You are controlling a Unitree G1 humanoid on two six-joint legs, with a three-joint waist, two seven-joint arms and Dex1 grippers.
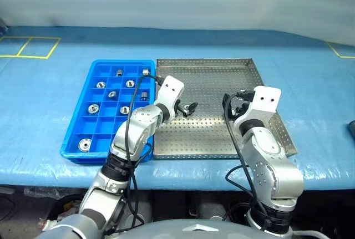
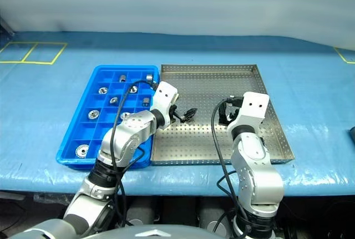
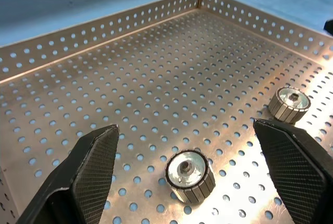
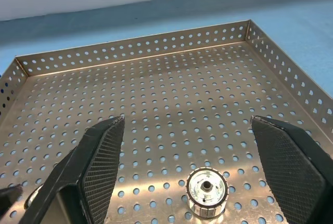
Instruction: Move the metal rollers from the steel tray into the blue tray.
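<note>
Now, taking the steel tray as the landmark: the blue tray lies just beside its left rim, with several metal rollers sitting in separate compartments. The left gripper hovers over the steel tray's left half, fingers spread wide and holding nothing, one roller lying on the perforated floor between them. Over the tray's right half the right gripper is likewise spread and empty above another roller.
</note>
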